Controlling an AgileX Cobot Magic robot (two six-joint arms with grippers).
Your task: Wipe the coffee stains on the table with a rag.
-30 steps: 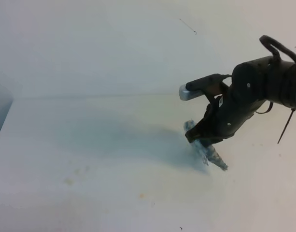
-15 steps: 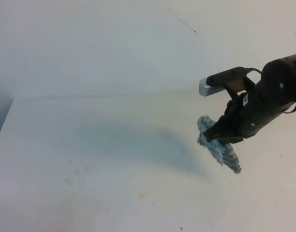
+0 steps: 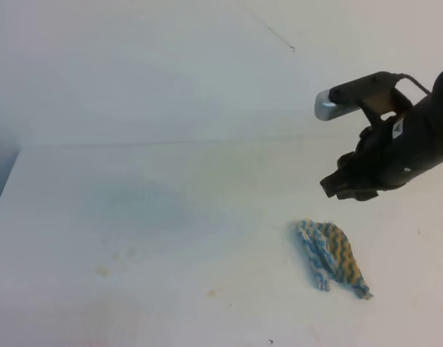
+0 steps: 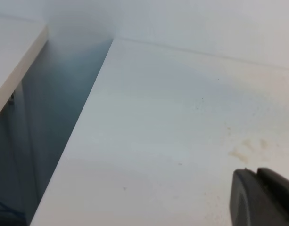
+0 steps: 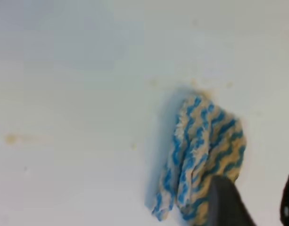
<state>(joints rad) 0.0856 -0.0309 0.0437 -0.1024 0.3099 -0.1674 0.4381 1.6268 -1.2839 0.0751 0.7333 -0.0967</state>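
Note:
The rag (image 3: 329,255), blue-and-white zigzag tinged yellow-brown, lies crumpled and loose on the white table (image 3: 170,217) at the right. My right gripper (image 3: 342,186) hangs above and slightly behind it, open, holding nothing. In the right wrist view the rag (image 5: 205,155) lies just ahead of the two spread fingertips (image 5: 227,200) of the right gripper (image 5: 255,188). Of the coffee stains I see only faint tan specks (image 3: 103,272), also small tan marks (image 4: 243,149) in the left wrist view. A dark part of my left gripper (image 4: 255,175) shows at the bottom right there; how its jaws stand is hidden.
The table's left edge (image 4: 73,141) drops into a dark gap beside another white surface (image 4: 12,56). A white wall (image 3: 170,65) rises behind the table. A small tan speck (image 3: 212,293) lies near the front middle.
The right gripper moved right with the rag, then let it go and rose. The rag now lies on the table below it.

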